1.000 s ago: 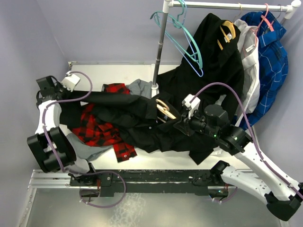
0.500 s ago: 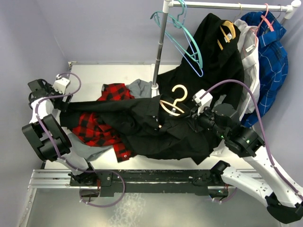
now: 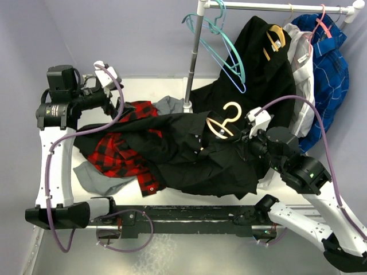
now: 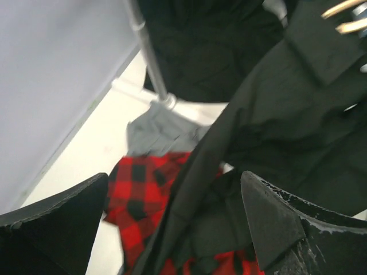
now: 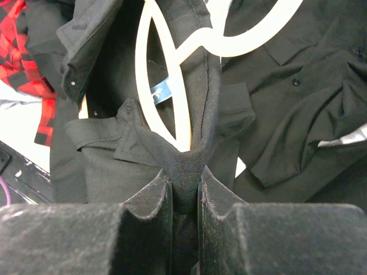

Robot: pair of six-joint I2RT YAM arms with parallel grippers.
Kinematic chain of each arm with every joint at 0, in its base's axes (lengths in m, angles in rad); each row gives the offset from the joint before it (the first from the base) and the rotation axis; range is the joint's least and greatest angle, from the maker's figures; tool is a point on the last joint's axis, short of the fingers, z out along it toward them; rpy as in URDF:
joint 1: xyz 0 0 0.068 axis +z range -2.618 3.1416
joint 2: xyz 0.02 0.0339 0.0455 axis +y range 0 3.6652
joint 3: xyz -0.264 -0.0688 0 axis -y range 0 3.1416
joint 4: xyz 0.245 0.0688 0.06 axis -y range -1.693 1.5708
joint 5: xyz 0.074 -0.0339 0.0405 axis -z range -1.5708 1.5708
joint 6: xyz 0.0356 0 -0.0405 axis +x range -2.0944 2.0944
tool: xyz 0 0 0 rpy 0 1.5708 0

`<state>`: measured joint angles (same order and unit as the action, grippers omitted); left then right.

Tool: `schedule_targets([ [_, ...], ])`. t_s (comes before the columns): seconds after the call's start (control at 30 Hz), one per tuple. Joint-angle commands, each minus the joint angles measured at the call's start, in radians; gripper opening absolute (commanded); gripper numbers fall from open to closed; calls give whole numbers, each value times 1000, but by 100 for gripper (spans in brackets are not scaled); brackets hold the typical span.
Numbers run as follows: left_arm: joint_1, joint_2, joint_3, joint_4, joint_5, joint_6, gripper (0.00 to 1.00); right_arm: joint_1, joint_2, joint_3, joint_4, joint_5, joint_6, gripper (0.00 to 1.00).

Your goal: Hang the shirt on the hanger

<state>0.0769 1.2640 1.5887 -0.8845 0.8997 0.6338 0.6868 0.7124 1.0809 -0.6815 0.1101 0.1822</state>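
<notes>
Your left gripper [image 4: 172, 220] hung wide open at 10 o'clock over the table [image 3: 146, 91], holding nothing. Your right gripper [image 5: 184, 189] pinched the shirt [image 3: 183, 157], heaped mid-table; the hanger [image 5: 246, 46] lay at its 1 o'clock edge.

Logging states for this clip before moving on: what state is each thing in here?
shirt, crumpled on the table, a fold pinched, hanger partly tucked into it
hanger, lying tilted, hook sticking out, not on the rail
left gripper, jaws open, empty
right gripper, jaws shut on the shirt
plaid shirt, crumpled, partly under the shirt
teal hangers, hanging empty on the rail
blue shirt, hanging on the rail
</notes>
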Motion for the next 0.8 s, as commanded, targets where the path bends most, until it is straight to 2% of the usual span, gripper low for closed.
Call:
schedule_targets([
  [0.0,-89,44,66,60,115,-332,99,-3,57,126,-64,67,144,0],
  [0.13,-529,74,36,141,-303,-350,99,-4,39,55,-7,75,230,0],
  [0.2,-634,116,21,193,-387,-370,99,-3,11,17,31,59,256,0],
  [0.43,-872,271,106,231,-606,-383,99,-3,-3,-20,61,64,286,0],
  [0.6,-938,337,160,226,-680,-378,99,-3,-12,-26,62,79,284,0],
  [0.77,-974,370,196,203,-680,-392,99,-4,-3,-29,56,76,286,0],
])
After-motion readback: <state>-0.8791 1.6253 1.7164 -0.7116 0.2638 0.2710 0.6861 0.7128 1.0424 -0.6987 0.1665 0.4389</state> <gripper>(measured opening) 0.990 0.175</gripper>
